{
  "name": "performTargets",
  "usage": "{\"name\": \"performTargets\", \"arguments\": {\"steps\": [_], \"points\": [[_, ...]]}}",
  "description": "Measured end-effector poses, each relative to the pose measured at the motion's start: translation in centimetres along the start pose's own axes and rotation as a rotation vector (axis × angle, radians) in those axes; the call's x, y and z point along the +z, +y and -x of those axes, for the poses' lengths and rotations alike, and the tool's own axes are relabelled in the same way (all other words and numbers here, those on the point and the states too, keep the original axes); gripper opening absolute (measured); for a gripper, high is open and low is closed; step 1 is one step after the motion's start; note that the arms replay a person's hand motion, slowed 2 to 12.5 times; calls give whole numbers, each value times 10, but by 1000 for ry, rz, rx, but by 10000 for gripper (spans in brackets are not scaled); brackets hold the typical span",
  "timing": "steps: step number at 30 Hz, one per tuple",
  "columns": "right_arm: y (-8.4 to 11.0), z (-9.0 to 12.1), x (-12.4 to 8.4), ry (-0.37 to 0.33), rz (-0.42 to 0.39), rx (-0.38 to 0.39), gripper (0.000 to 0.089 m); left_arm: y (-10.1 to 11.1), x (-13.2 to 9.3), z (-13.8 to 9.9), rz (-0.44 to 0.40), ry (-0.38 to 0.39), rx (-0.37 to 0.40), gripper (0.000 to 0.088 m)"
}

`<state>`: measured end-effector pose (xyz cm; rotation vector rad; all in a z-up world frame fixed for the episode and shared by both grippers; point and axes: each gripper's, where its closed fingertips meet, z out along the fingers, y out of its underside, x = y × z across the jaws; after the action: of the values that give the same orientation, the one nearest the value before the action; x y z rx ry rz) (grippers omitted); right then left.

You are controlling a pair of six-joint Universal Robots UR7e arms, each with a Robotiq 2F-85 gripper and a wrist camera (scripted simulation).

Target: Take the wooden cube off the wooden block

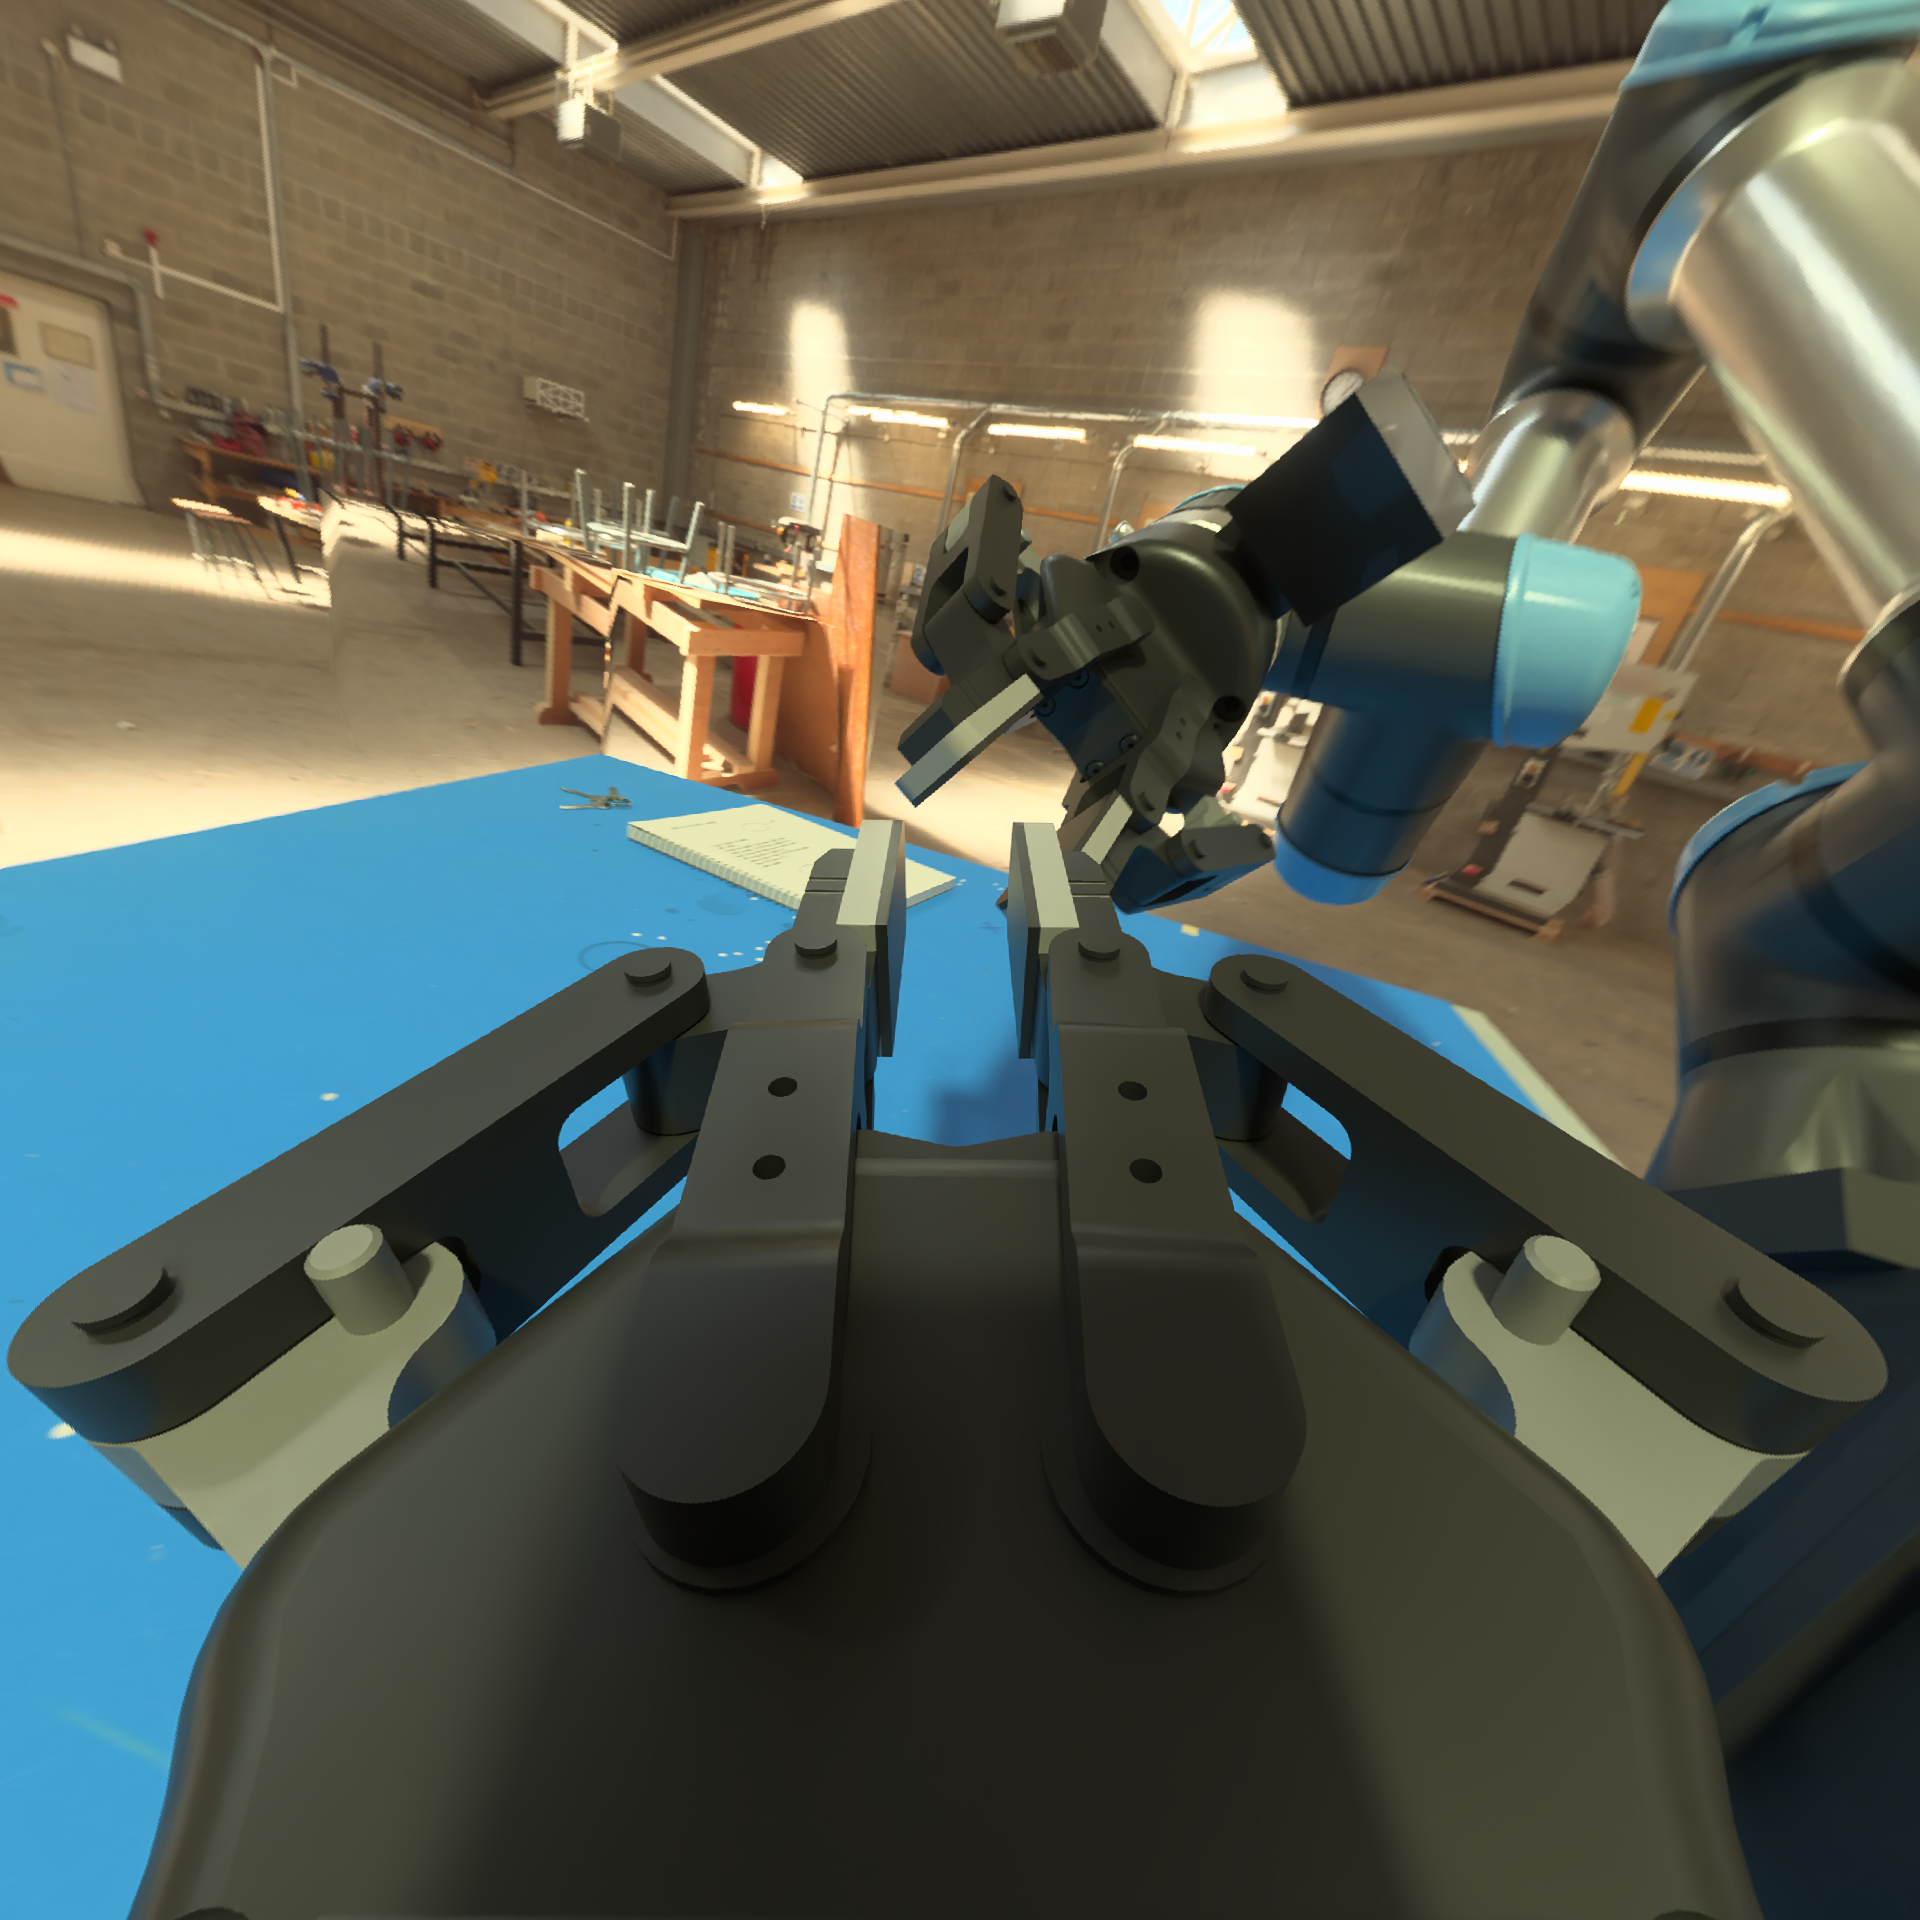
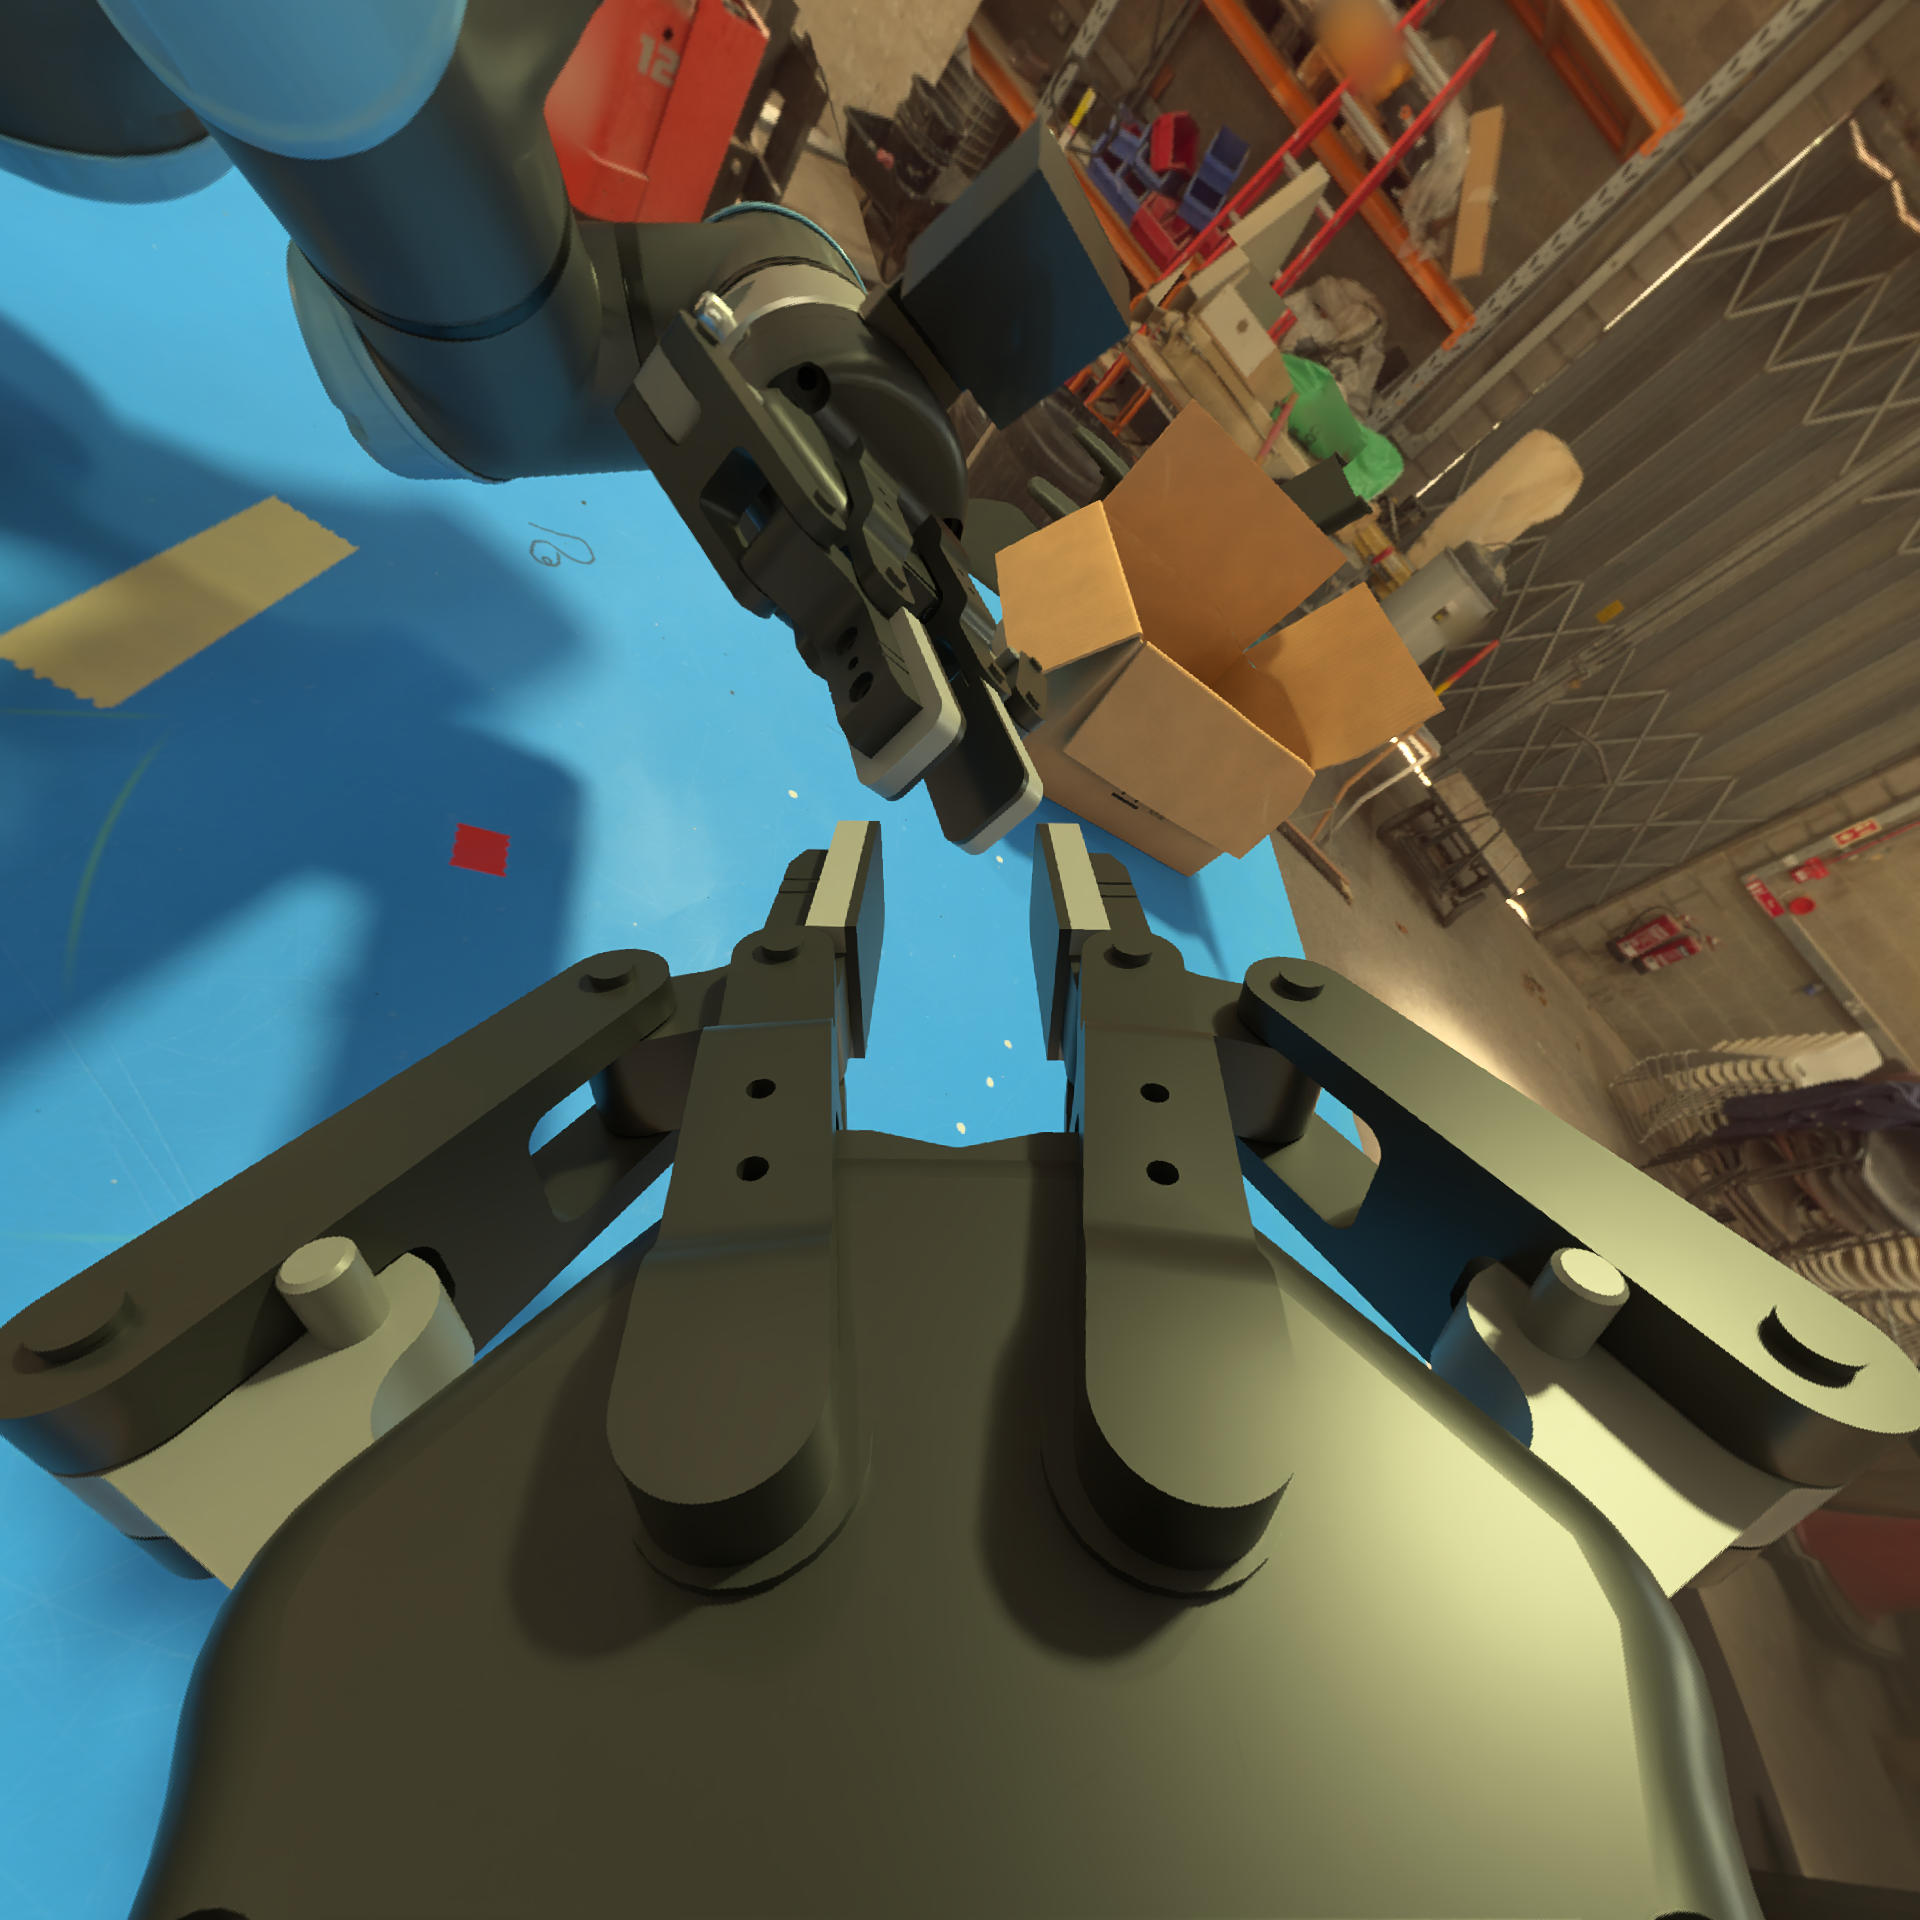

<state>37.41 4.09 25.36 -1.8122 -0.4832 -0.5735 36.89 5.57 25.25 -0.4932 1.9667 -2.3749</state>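
No wooden cube or wooden block shows in either view. My left gripper (image 1: 956, 868) is open and empty above the blue table (image 1: 312, 987). My right gripper (image 2: 956, 868) is also open and empty above the same table (image 2: 312, 1039). The two grippers face each other closely, tip to tip. The right gripper (image 1: 1023, 800) hangs just beyond my left fingertips, its fingers apart. The left gripper (image 2: 971, 779) hangs just beyond my right fingertips and is seen side-on.
A white notepad (image 1: 769, 847) and keys (image 1: 592, 798) lie at the table's far edge. An open cardboard box (image 2: 1195, 675) stands at a table edge behind the left gripper. A tan tape strip (image 2: 177, 603) and a red square (image 2: 480, 849) lie flat on the table.
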Motion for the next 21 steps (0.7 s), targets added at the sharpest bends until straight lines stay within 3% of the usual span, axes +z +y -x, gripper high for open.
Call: {"name": "performTargets", "arguments": {"steps": [4, 9, 14, 17, 21], "points": [[2, -3, -7, 10, -1, 60, 265, 2, -4, 7, 28, -49, 117, 181], [10, -1, -14, -12, 2, 196, 301, 5, -10, 17, 71, -114, 260, 181], [32, 12, -20, -81, 78, 326, 439, 6, -13, 20, 98, -142, 345, 181], [45, 25, -22, -131, 139, 342, 508, 10, -17, 24, 131, -168, 400, 182], [59, 40, -19, -190, 236, 291, 563, 15, -23, 26, 161, -194, 448, 181]]}}
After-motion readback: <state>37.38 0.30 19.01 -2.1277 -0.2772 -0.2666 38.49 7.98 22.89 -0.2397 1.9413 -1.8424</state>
